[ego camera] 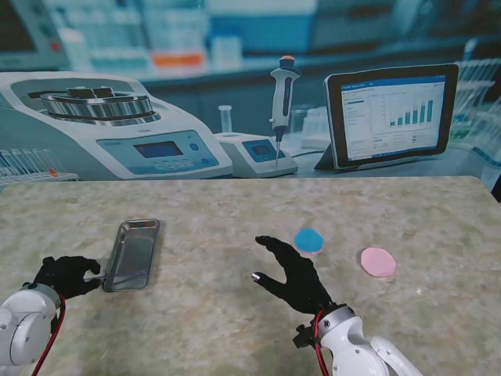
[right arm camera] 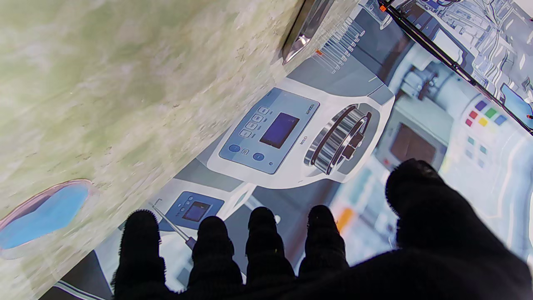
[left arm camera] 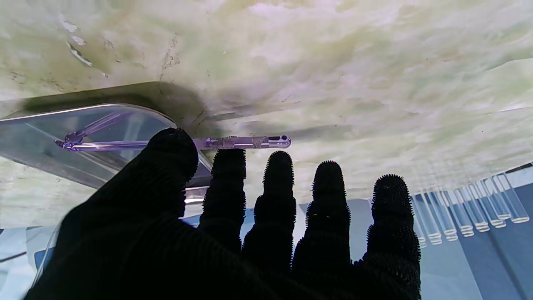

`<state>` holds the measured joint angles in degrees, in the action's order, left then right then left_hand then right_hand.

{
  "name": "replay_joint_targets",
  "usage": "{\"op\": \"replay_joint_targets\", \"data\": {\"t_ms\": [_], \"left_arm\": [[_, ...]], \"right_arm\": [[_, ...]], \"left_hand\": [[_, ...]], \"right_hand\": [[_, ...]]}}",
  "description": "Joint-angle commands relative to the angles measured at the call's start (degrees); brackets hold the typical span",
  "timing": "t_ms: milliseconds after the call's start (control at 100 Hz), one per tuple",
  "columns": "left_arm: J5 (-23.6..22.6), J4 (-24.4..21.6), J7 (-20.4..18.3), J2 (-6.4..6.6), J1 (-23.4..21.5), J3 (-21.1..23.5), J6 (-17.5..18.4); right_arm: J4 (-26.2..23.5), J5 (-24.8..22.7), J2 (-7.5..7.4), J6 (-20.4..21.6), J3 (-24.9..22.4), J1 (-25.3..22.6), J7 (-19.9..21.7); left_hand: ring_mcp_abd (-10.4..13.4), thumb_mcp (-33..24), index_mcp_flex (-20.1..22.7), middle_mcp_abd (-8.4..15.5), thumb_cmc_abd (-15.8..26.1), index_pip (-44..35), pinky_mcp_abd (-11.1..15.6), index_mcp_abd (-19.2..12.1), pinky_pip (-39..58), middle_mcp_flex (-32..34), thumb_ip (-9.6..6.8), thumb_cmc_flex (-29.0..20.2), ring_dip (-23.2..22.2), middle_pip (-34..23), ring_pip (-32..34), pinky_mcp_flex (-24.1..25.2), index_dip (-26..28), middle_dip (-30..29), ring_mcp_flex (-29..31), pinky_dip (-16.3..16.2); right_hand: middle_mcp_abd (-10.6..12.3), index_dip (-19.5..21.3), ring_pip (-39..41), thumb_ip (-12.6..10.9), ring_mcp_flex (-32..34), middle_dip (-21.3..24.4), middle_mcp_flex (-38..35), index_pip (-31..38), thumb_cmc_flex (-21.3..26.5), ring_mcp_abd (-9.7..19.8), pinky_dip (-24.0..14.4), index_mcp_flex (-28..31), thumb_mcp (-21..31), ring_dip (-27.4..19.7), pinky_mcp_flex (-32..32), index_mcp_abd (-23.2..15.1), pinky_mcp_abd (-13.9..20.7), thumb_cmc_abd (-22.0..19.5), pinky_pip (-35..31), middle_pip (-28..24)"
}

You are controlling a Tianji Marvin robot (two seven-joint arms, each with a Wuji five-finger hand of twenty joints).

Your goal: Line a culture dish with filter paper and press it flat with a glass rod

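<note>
One glass rod (left arm camera: 241, 143) with left hand (ego camera: 66, 275) fingers (left arm camera: 227, 175) closing on it; right hand (ego camera: 293, 274) fingers released; two discs.

I see a shiny rectangular metal tray (ego camera: 133, 254), a clear glossy glass rod (left arm camera: 233, 143), a mottled stone-look table (ego camera: 235, 211), and black knit-gloved hands.

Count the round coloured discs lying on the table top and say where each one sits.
2. A blue disc lies just beyond the right hand; a pink disc lies farther right, apart from it. None seems hidden, though the tray interior is unclear.
</note>
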<state>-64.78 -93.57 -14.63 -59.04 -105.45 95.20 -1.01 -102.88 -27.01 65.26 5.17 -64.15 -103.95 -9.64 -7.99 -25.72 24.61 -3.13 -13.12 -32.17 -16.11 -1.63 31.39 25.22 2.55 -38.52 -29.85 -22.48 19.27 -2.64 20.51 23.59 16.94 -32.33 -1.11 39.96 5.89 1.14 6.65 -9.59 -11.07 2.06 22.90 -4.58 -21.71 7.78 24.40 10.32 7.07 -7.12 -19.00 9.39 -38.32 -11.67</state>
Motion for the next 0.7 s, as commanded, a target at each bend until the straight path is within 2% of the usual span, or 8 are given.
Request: {"op": "replay_joint_targets", "data": {"t_ms": [0, 110, 230, 280, 330, 410, 560, 690], "left_arm": [[-0.23, 0.43, -0.35, 0.11, 0.05, -0.20, -0.32], [-0.21, 0.70, -0.36, 0.13, 0.18, -0.39, -0.50], [-0.06, 0.78, -0.06, 0.09, 0.15, -0.47, -0.62], [0.01, 0.94, 0.24, 0.07, 0.22, -0.53, -0.65], [0.13, 1.08, 0.50, 0.05, 0.30, -0.60, -0.69], [0.49, 1.31, 0.82, 0.01, 0.45, -0.72, -0.76], [0.86, 1.65, 1.48, -0.05, 0.65, -0.95, -0.93], [1.01, 1.92, 2.17, -0.11, 0.78, -1.07, -1.02]], "right_arm": [[-0.37, 0.22, 0.19, -0.27, 0.12, -0.46, 0.22], [-0.36, 0.22, 0.19, -0.35, 0.18, -0.42, 0.26], [-0.35, 0.27, 0.18, -0.44, 0.27, -0.36, 0.33], [-0.35, 0.26, 0.18, -0.45, 0.30, -0.35, 0.32], [-0.34, 0.23, 0.19, -0.47, 0.32, -0.33, 0.30], [-0.34, 0.27, 0.19, -0.53, 0.37, -0.31, 0.31], [-0.34, 0.26, 0.19, -0.63, 0.43, -0.28, 0.32], [-0.33, 0.25, 0.19, -0.68, 0.47, -0.27, 0.33]], "left_hand": [[-0.97, -2.13, 1.09, 0.36, -0.95, -1.63, -1.70, -0.91, 2.99, 2.06, 2.10, -2.22, -0.72, -1.04, 1.35, -0.26, 0.85, 1.11, 1.24, -0.97], [-1.08, 0.12, 1.60, 1.64, -1.64, -2.73, -1.96, -1.30, 6.72, 3.80, 3.27, -6.61, -1.89, -2.86, 4.19, -1.03, 1.00, 1.89, 2.79, -1.03], [-1.31, 3.34, 2.79, 1.55, -2.36, -4.50, -2.54, -2.03, 11.21, 6.68, 3.89, -11.79, -3.38, -4.87, 7.78, -2.48, 1.07, 2.81, 5.44, -1.82], [-1.35, 7.65, 3.43, 1.55, -1.88, -5.88, -2.76, -2.34, 12.96, 7.99, 2.81, -15.01, -3.59, -5.55, 9.03, -3.09, 0.61, 3.17, 6.66, -1.23], [-1.51, 8.81, 4.09, 1.48, -2.02, -7.25, -2.90, -2.56, 14.12, 8.87, 2.89, -16.40, -4.03, -6.21, 10.13, -3.47, 1.20, 3.48, 7.38, -1.42], [-1.65, 17.35, 4.02, 1.57, -0.35, -13.40, -3.21, -3.11, 15.81, 10.38, 0.97, -21.51, -4.38, -7.37, 11.66, -3.77, 0.75, 4.30, 8.36, -0.72], [-1.67, 18.59, 4.51, 1.69, 0.57, -16.23, -3.30, -3.48, 16.41, 11.76, 0.79, -22.32, -5.07, -9.31, 13.26, -3.95, 2.07, 5.43, 9.31, -0.76], [-1.95, 20.73, 5.26, 1.44, 1.83, -18.63, -3.53, -4.17, 16.94, 13.22, 0.37, -24.03, -5.39, -9.97, 14.34, -4.02, 1.86, 9.52, 9.83, -0.58]], "right_hand": [[2.15, 1.31, 0.00, -1.12, -1.10, -0.74, 0.87, 0.49, 0.28, 2.14, -0.97, -0.92, -0.94, 0.38, 0.73, 0.05, 1.42, -1.12, -1.22, -0.40], [2.14, 1.55, 0.08, -1.11, -1.09, -0.82, 0.87, 0.82, 0.27, 2.16, -0.99, -0.90, -0.95, 0.41, 0.70, 0.15, 1.43, -1.08, -1.30, -0.55], [2.09, 1.76, 0.12, -1.12, -1.11, -0.89, 0.86, 1.20, 0.35, 2.12, -0.99, -0.93, -0.91, 0.43, 0.71, 0.24, 1.42, -1.04, -1.32, -0.68], [2.08, 1.84, 0.15, -1.12, -1.10, -0.91, 0.89, 1.39, 0.34, 2.18, -0.99, -0.92, -0.90, 0.44, 0.70, 0.25, 1.43, -1.12, -1.36, -0.72], [2.05, 1.91, 0.16, -1.12, -1.11, -0.95, 0.88, 1.58, 0.35, 2.18, -1.00, -0.96, -0.91, 0.44, 0.71, 0.41, 1.44, -1.09, -1.39, -0.78], [2.06, 2.01, 0.17, -1.12, -1.12, -0.99, 0.90, 1.90, 0.40, 2.18, -0.99, -1.01, -0.90, 0.44, 0.71, 0.48, 1.45, -1.04, -1.41, -0.85], [2.01, 2.13, 0.22, -1.10, -1.09, -1.07, 0.87, 2.49, 0.51, 2.18, -0.97, -1.08, -0.90, 0.45, 0.71, 0.64, 1.41, -1.01, -1.46, -1.02], [1.97, 2.18, 0.25, -1.09, -1.08, -1.14, 0.85, 2.99, 0.63, 2.20, -0.98, -1.10, -0.92, 0.45, 0.68, 0.80, 1.42, -1.00, -1.52, -1.15]]}}
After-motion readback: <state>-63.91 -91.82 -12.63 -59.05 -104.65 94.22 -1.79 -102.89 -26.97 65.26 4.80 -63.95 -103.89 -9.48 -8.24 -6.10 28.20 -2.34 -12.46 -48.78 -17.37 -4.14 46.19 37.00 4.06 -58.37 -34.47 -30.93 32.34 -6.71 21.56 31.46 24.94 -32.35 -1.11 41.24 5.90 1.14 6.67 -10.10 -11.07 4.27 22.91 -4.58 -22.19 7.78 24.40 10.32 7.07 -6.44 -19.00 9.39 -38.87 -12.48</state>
